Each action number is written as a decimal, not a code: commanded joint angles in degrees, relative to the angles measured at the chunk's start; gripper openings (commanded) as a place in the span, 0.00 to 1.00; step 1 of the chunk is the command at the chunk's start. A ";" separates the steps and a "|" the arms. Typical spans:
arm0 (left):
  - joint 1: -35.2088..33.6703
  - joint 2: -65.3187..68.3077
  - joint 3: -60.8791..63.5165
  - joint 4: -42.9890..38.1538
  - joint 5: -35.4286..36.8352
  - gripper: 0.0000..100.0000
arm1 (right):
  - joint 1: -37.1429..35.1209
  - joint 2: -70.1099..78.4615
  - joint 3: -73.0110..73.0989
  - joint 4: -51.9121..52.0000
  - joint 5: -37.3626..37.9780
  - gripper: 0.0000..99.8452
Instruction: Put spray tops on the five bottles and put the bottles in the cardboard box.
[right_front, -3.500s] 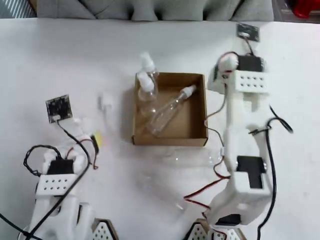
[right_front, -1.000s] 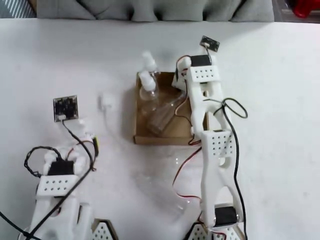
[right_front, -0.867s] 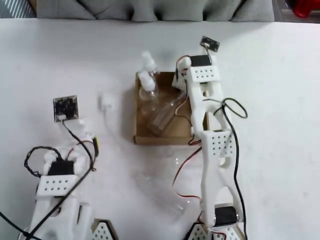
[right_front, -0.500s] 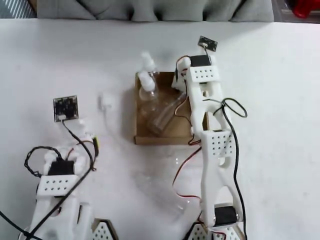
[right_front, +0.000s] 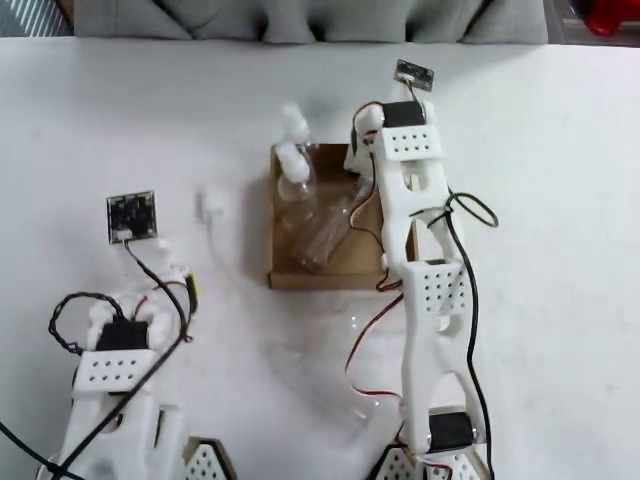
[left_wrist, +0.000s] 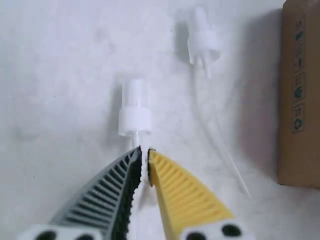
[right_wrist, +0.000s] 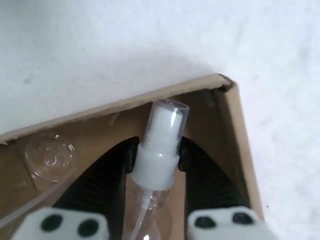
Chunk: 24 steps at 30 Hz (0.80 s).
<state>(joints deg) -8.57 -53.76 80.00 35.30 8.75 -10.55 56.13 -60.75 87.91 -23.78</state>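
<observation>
Item: clear plastic bottle (right_wrist: 159, 150), white sprayer fitted, inside brown cardboard box (right_wrist: 240, 125). The black right tool (right_wrist: 158, 146) is clamped on its collar. Step, by appearance: boxing; next calls for release and a clean withdrawal. Left tool (left_wrist: 142, 152): jaws together on the tube of a loose white spray top (left_wrist: 134, 112) on the white tabletop (left_wrist: 60, 75).

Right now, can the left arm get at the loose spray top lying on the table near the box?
Probably not yet. Nothing blocks the way to the loose spray top, but the left gripper looks shut on a second spray top.
</observation>
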 joint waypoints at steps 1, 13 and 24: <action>0.57 -1.27 -0.18 -1.58 -0.62 0.02 | -0.22 -5.05 -3.08 0.57 0.62 0.02; 0.57 -1.27 -0.18 -1.67 -0.70 0.02 | -0.31 -5.05 -12.92 9.63 0.70 0.02; 0.57 -1.27 -0.18 -3.25 -0.70 0.02 | -1.01 -5.58 -13.27 10.68 3.69 0.02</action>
<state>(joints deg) -8.57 -53.76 80.00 34.42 8.57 -10.55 55.96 -71.12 96.97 -22.99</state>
